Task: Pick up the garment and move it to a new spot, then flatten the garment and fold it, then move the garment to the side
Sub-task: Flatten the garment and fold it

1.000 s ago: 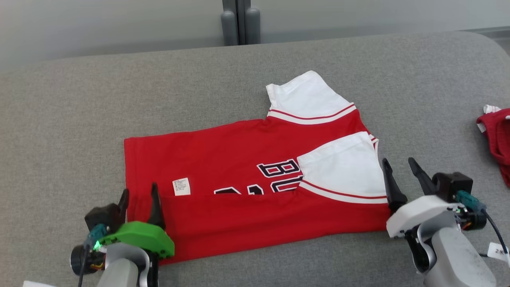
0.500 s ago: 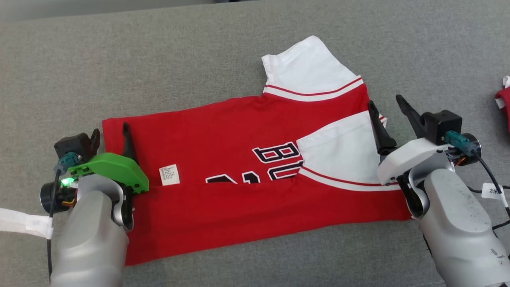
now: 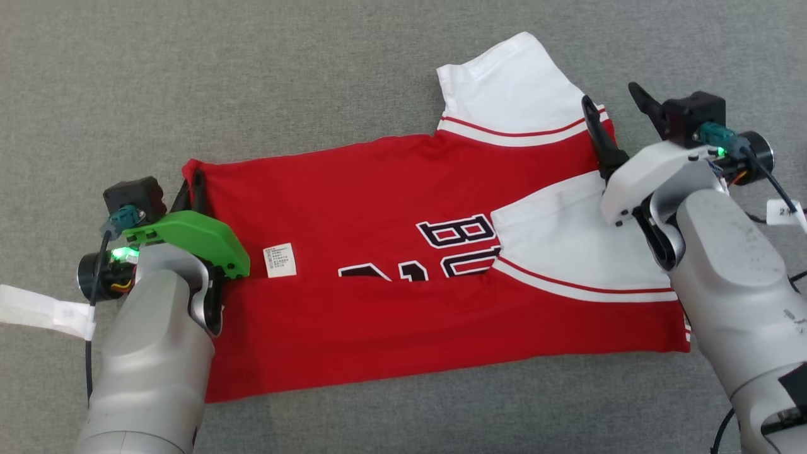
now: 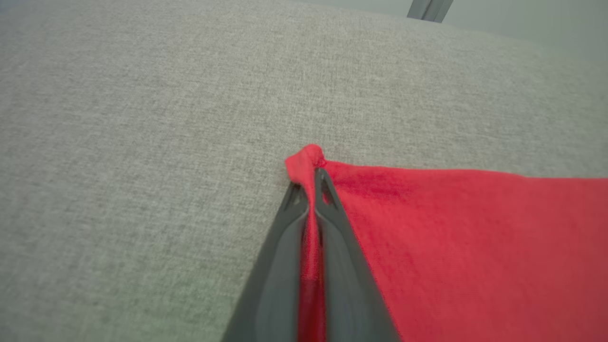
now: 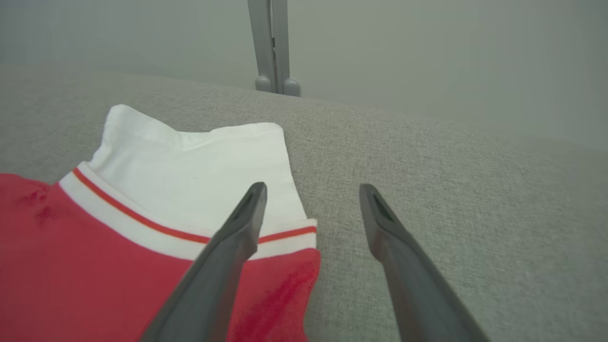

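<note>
**Q:** Where is the garment located, and how is it gripped?

**A:** The red short-sleeved jersey with white sleeves (image 3: pixel 391 208) is laid flat on the grey woven fabric surface (image 3: pixel 302 82). Its near long edge is folded up over the lower part of the black-and-white lettering (image 3: pixel 460 243). Its far left corner is pinched between the pressed-together fingers of the left gripper (image 3: pixel 192 186) (the cloth is seen bunched at the fingertips in the left wrist view).

**Q:** What is changed from half a second earlier?

**A:** The left fingers were spread astride that corner; they are now closed on it. The right gripper (image 3: pixel 609 94) is kept spread. It has been advanced from the folded-in sleeve to the far right corner. One finger is positioned over the red cloth and the other over bare surface. Contact there cannot be determined.
</note>
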